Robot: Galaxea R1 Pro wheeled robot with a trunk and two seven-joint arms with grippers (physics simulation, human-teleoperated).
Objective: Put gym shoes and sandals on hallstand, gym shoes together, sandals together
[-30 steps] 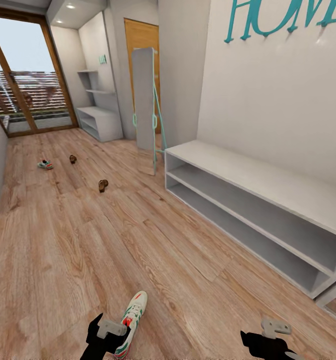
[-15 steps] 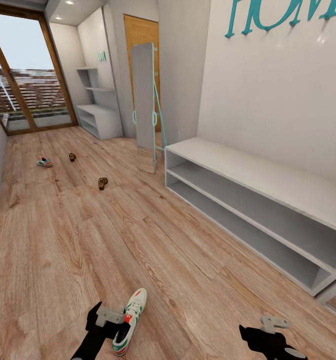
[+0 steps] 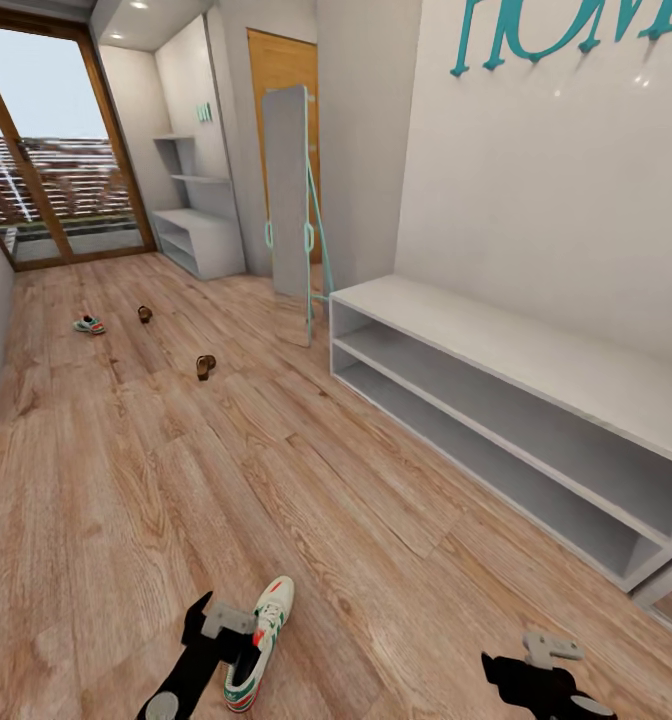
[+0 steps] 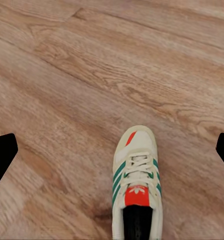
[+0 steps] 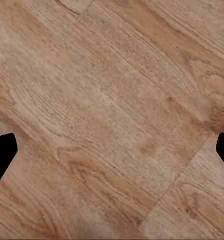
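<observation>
on wood-plank floor (image 3: 126,480): 2 gym shoes (image 3: 258,641) (image 3: 89,324), 2 sandals (image 3: 206,366) (image 3: 145,314); left gripper (image 3: 213,630) and right gripper (image 3: 521,665) spread wide, holding nothing.

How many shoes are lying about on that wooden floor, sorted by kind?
Gym shoes: 2, one near the left gripper, one far down the corridor
Sandals: 2, one in mid-corridor, one farther off
Total: 4, all on the floor

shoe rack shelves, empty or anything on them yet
Empty. The hallstand shows a bare top and two bare open shelves; the near gym shoe, far gym shoe and both sandals lie on the floor.
</observation>
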